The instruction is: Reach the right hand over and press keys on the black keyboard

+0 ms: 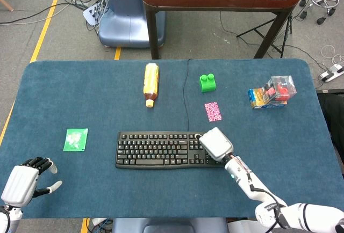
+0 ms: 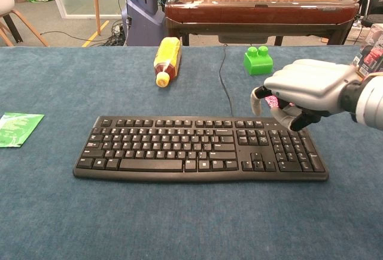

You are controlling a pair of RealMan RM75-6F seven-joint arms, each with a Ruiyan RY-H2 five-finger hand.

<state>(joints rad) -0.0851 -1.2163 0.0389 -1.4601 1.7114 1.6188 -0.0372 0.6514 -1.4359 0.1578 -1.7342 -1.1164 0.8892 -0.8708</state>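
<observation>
Black, stiff plastic, the keyboard lies flat mid-bench under my right hand, fingers curled and holding nothing, so I judge light fingertip taps downward suit its springy keys.

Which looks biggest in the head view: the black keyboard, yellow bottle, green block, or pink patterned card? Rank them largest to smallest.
1. black keyboard
2. yellow bottle
3. green block and pink patterned card: these look about alike in area, so no firm order between them.
</observation>
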